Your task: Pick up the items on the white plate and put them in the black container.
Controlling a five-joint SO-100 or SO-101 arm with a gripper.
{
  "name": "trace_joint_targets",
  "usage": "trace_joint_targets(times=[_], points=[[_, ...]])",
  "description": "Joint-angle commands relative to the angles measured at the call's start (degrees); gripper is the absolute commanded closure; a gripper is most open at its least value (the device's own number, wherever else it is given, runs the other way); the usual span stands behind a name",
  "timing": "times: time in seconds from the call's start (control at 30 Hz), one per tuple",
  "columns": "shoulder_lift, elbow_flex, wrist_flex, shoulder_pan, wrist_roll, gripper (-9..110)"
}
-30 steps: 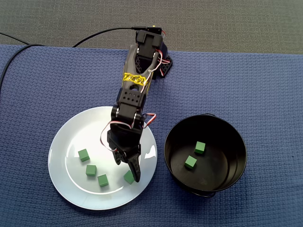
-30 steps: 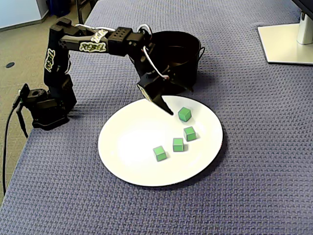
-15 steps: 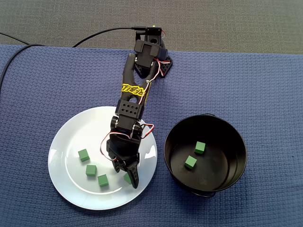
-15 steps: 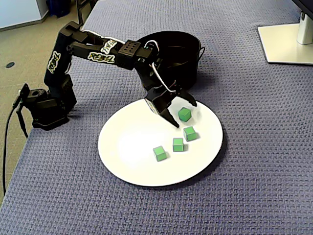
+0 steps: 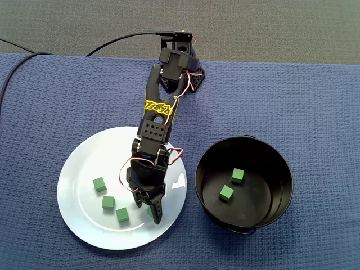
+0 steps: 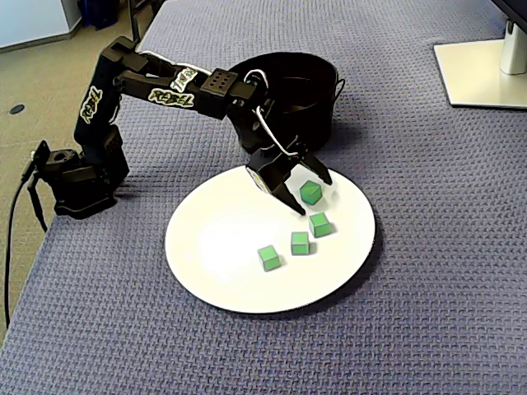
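**Supervisor:** State the condition of the task items.

**Inspector:** They are small green cubes, matte, all alike in size and colour. Four are on the white plate. Three green cubes lie loose in a curved row on the lower left of the plate in a fixed view, apart from one another. The fourth cube sits near the plate's edge on the container side.

**Supervisor:** And the gripper?

**Inspector:** The gripper is down at the plate with its jaws parted to a moderate width, one on each side of the fourth cube. From above, the gripper covers most of that cube. I cannot confirm that either jaw touches it.

**Supervisor:** The container?

**Inspector:** The black container is round and glossy and stands just beside the plate. It holds two more cubes, lying apart on its floor.

**Supervisor:** Any markings?

**Inspector:** The black arm has yellow-green lettering on its segments. I cannot read it with certainty. No writing appears on the plate, the container or the cubes.

**Supervisor:** Surroundings?

**Inspector:** A blue waffle-weave cloth covers the bench. A black cable runs to the arm's base. A white stand foot is at the far corner.
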Motion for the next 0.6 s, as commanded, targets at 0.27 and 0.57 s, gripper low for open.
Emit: trace_joint_targets(times=[0.27, 0.57], points=[[5.45, 5.27, 1.14, -5.01, 3.16, 85], [6.33, 6.06, 0.18, -4.22, 2.9, 99]])
